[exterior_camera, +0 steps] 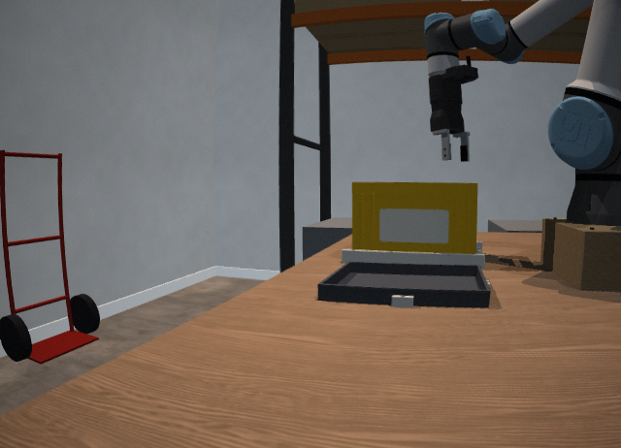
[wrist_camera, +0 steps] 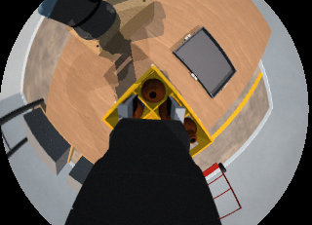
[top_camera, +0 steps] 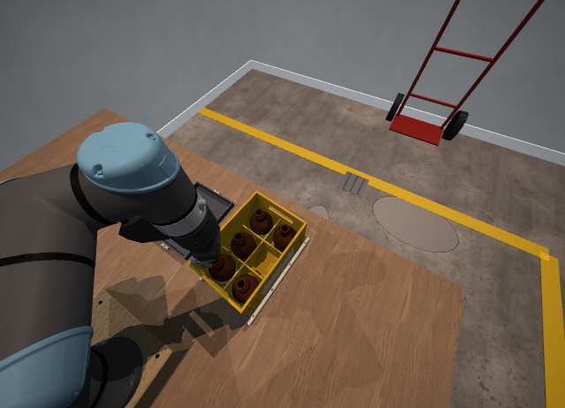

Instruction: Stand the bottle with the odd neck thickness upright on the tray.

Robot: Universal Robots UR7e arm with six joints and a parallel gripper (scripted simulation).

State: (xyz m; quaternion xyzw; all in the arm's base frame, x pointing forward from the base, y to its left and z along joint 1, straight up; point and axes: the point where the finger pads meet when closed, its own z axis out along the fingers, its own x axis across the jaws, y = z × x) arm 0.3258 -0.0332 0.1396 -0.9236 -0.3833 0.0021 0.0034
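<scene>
Room: grey wall (top_camera: 182, 39) (exterior_camera: 150, 82) (wrist_camera: 288, 137), red hand truck (top_camera: 418, 129) (exterior_camera: 62, 345) parked by it, wooden table (top_camera: 365, 326) (exterior_camera: 301, 373) (wrist_camera: 78, 74) in front
Crate: yellow crate (top_camera: 281, 207) (exterior_camera: 416, 195) (wrist_camera: 195, 118) upright, one compartment without a bottle
Bottles: five bottles (top_camera: 260, 223) (wrist_camera: 153, 89) all stood in their compartments, none lifted out
Odd neck: cannot be told at this size, one neck partly covered by the arm
Gripper: gripper (top_camera: 207, 262) (exterior_camera: 455, 160) (wrist_camera: 152, 101) held over the crate, above its rim, fingers spread wide, nothing grasped
Tray: dark tray (top_camera: 218, 203) (exterior_camera: 350, 295) (wrist_camera: 207, 61) flat beside the crate, no bottle on it
Done: no transfer made; whether necks have been compared cannot be told
Left: odd bottle to be picked out, gripped, lifted straight, stood on the tray, released
Risk: crate could be dragged or tipped if a divider is caught
</scene>
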